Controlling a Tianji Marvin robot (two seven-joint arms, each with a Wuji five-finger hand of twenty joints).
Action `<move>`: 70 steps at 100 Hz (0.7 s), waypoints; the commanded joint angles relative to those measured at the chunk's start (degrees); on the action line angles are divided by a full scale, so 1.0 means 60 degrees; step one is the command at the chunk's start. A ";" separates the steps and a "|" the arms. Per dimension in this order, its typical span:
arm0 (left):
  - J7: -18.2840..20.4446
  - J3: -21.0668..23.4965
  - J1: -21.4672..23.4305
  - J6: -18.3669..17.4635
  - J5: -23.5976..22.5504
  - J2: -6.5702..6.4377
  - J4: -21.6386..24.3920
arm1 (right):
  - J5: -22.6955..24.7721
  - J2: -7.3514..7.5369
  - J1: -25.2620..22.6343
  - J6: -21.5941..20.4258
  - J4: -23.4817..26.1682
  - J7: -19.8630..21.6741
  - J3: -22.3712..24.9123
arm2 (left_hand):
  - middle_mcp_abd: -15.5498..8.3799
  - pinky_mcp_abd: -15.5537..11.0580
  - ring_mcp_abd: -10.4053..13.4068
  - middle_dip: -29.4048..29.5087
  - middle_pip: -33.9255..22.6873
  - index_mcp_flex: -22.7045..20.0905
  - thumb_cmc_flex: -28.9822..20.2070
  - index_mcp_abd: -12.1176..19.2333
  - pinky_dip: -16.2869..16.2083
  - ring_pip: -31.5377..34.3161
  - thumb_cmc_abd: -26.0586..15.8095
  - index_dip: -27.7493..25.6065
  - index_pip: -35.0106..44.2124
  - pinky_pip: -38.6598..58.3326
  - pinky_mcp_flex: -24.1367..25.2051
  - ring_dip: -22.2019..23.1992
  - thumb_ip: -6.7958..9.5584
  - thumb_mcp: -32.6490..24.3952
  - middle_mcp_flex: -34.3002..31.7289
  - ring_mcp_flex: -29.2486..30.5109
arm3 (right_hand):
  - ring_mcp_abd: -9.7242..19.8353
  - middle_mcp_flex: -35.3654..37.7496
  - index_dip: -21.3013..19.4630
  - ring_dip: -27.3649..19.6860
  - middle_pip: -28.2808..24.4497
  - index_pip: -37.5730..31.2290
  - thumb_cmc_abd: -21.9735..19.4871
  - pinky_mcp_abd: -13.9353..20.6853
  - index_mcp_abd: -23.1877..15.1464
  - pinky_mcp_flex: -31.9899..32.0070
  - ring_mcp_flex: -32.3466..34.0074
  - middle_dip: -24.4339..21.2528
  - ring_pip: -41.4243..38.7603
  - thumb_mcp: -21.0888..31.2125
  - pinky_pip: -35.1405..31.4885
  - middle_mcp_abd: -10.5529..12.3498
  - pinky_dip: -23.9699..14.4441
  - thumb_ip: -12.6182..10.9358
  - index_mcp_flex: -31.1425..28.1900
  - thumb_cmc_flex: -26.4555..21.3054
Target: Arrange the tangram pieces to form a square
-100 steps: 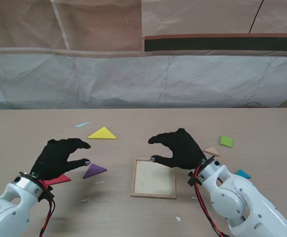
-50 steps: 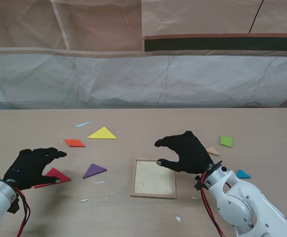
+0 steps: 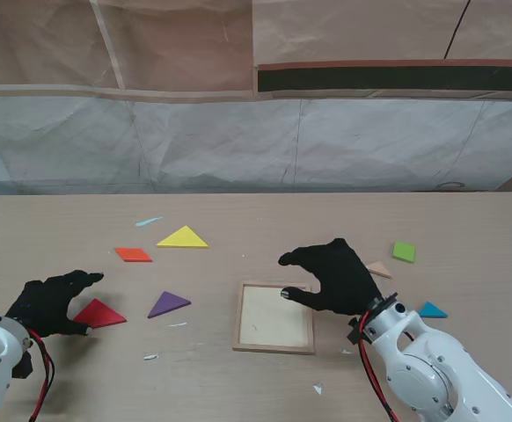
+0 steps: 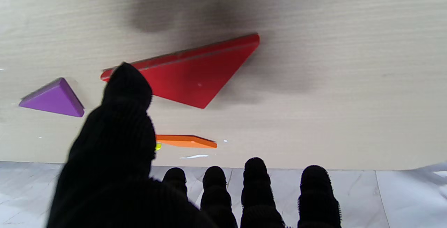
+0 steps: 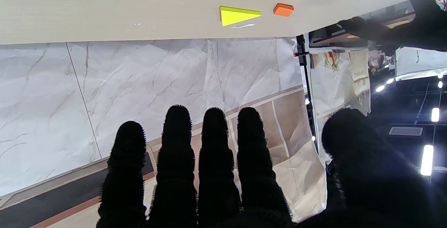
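The left hand [image 3: 49, 303] hovers with fingers apart, holding nothing; the red triangle [image 3: 98, 313] lies just beside its fingertips, the purple triangle [image 3: 168, 304] a little past that, the orange piece [image 3: 134, 255] and yellow triangle [image 3: 183, 237] farther out. The right hand [image 3: 333, 277] is spread wide and empty over the far right corner of the tray [image 3: 274, 342]. Just beyond it sit the tan piece [image 3: 380, 269] and green square [image 3: 404, 251]; the blue triangle [image 3: 432, 309] lies beside its wrist.

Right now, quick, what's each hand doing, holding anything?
Left hand: open, holding nothing, beside the flat red triangle piece.
Right hand: open, holding nothing, over the square wooden tray.
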State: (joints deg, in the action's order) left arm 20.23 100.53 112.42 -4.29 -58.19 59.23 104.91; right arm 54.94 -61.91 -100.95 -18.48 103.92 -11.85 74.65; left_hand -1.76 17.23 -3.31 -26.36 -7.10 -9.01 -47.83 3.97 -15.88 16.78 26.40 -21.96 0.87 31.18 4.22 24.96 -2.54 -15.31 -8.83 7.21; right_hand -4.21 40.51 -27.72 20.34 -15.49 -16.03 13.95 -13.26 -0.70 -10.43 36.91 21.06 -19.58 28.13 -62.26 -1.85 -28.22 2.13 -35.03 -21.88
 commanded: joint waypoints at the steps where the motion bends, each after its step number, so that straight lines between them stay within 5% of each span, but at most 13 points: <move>1: 0.0092 -0.0146 -0.0109 0.0111 0.0018 -0.0007 -0.0236 | -0.0024 -0.0046 -0.0077 0.0040 0.0116 0.0069 0.0005 | -0.0168 -0.0136 0.0191 -0.0131 0.0035 0.0280 0.0293 -0.0209 -0.0166 0.0230 0.0262 -0.0322 0.0087 0.0339 0.0011 0.0130 -0.0081 -0.0317 0.0063 -0.0105 | -0.0019 0.0136 -0.0092 0.0040 0.0102 -0.0080 0.0029 -0.0240 -0.0220 0.0159 0.0006 0.0151 0.0155 -0.0008 0.0129 0.0022 -0.0029 0.0039 0.0025 0.0120; 25: -0.0014 -0.0683 -0.0493 0.0476 0.0307 -0.0031 -0.0978 | -0.0067 -0.0058 0.0046 0.0318 -0.0095 0.0004 -0.0200 | 0.0020 -0.0425 0.0071 -0.0031 -0.0626 0.0352 0.0100 -0.0284 -0.0653 0.0820 0.0350 -0.1659 0.0687 0.1339 -0.0195 0.0260 -0.0179 -0.1034 -0.0189 0.0268 | -0.0007 0.0195 -0.0138 0.0077 0.0027 -0.0146 0.0046 -0.0219 -0.0224 0.0106 0.0046 0.0204 0.0082 -0.0010 0.0107 0.0053 -0.0072 0.0038 -0.0035 0.0061; 57: -0.0326 -0.1058 -0.0792 0.0629 0.0611 -0.0027 -0.1628 | -0.0092 -0.0065 0.0124 0.0531 -0.0215 -0.0016 -0.0348 | 0.0155 -0.0896 -0.0047 0.0104 -0.1369 0.0173 -0.0040 -0.0314 -0.0945 0.1318 0.0491 -0.1483 0.1315 0.1952 -0.0312 0.0311 -0.0238 -0.1542 -0.0401 0.0498 | -0.0002 0.0186 -0.0172 0.0087 -0.0019 -0.0187 0.0069 -0.0211 -0.0215 0.0095 0.0047 0.0229 0.0039 -0.0032 0.0110 0.0048 -0.0109 0.0036 -0.0057 0.0030; 70: -0.0227 -0.1142 -0.0826 0.0621 0.0452 -0.0054 -0.1695 | -0.0059 -0.0062 0.0150 0.0509 -0.0241 -0.0040 -0.0355 | 0.0297 -0.1237 -0.0096 -0.0093 -0.2571 0.0144 -0.0070 -0.0822 -0.1348 0.1776 0.0608 -0.1416 0.3189 0.2758 -0.0650 0.0411 -0.0302 -0.1932 -0.0504 0.0826 | -0.0007 0.0183 -0.0180 0.0087 -0.0034 -0.0195 0.0064 -0.0213 -0.0223 0.0086 0.0035 0.0234 0.0031 -0.0041 0.0103 0.0046 -0.0122 0.0037 -0.0056 0.0038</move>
State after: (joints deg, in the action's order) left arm 17.33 94.34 106.92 -0.76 -54.73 58.76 96.00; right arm 54.25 -62.02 -99.97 -15.21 102.28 -12.65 72.58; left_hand -1.53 11.52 -3.42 -26.39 -18.37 -9.01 -47.13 0.99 -22.20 25.49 28.54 -30.98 15.20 44.78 1.41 26.10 -6.72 -21.59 -11.40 9.69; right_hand -4.22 40.51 -28.28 20.34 -15.54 -16.77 13.95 -13.26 -1.15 -10.43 36.91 21.06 -19.58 28.13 -62.23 -1.85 -28.22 2.13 -35.03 -21.89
